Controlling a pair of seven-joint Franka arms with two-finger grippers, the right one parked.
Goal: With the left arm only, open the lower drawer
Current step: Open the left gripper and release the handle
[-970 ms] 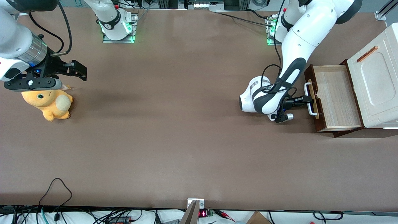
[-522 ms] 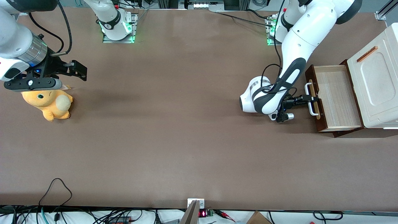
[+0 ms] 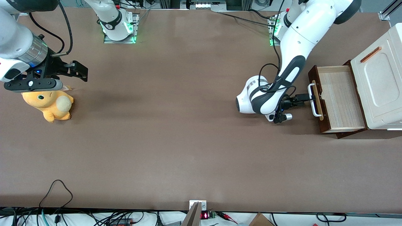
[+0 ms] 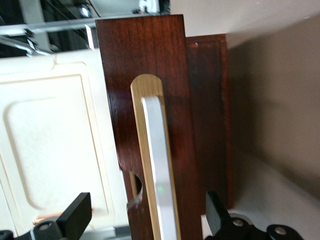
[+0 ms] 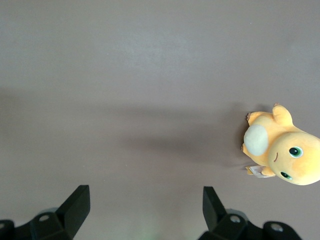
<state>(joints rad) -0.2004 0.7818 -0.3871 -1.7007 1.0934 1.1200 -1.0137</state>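
Front view shows the lower drawer [image 3: 337, 99] pulled well out of the white cabinet [image 3: 378, 84], its pale wood floor bare and its dark brown front turned toward the table's middle. The cabinet sits at the working arm's end of the table [image 3: 176, 131], and it serves as the landmark here. The drawer's white bar handle [image 3: 312, 99] rides on a tan strip along the front, the part of the drawer lying farthest out from the cabinet. The left arm [image 3: 293, 59] bends down in front of the drawer, and its gripper [image 3: 304, 98] sits just in front of the handle, farther from the cabinet than the drawer front is. In the left wrist view the gripper [image 4: 150, 220] is spread wide, one finger on each side of the handle [image 4: 160, 170] and neither seeming to touch it, though the fingertips are partly cut off there. An orange strip [image 3: 370, 54] lies on the cabinet top. A yellow plush toy [image 3: 50, 105] lies well apart from the cabinet, toward the parked arm's end of the table.
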